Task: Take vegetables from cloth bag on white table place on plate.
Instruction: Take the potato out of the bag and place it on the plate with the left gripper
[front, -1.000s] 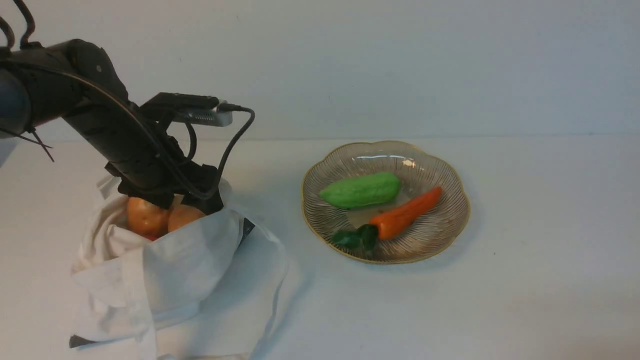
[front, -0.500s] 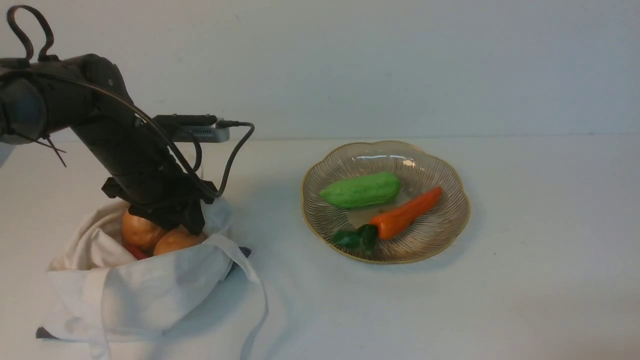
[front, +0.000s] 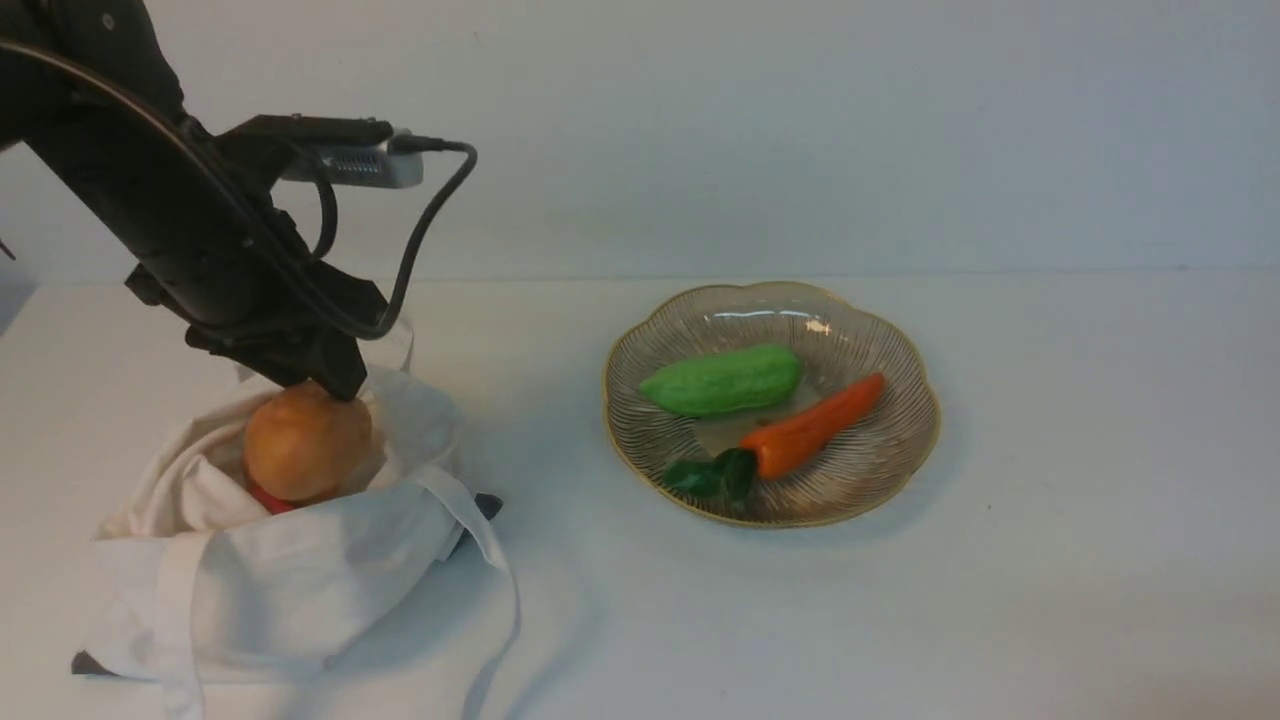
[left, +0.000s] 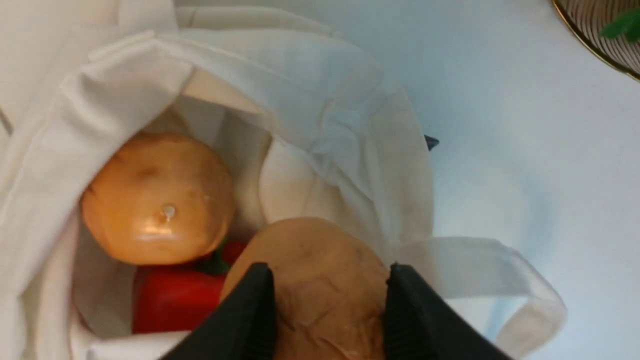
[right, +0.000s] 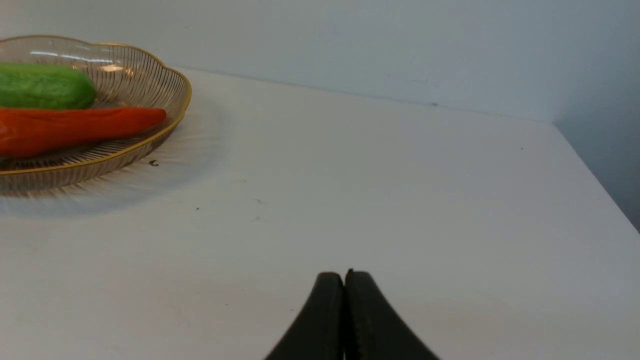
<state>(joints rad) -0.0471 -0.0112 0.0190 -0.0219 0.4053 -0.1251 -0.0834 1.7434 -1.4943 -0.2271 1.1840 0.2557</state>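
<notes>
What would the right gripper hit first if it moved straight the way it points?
Probably only bare white table, then the wall; the right gripper points past the plate, which sits off to one side. Depth is hard to judge.

1 green gourd (front: 720, 380) lies just beside 1 orange carrot (front: 815, 428) — well apart, 1 red vegetable (left: 175, 299), partly hidden.

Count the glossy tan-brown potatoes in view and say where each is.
2. One glossy tan-brown oval potato is clamped in the left hand at the soft white cloth bag's mouth; the second potato lies inside the bag, beside a red vegetable. More may be hidden underneath.
</notes>
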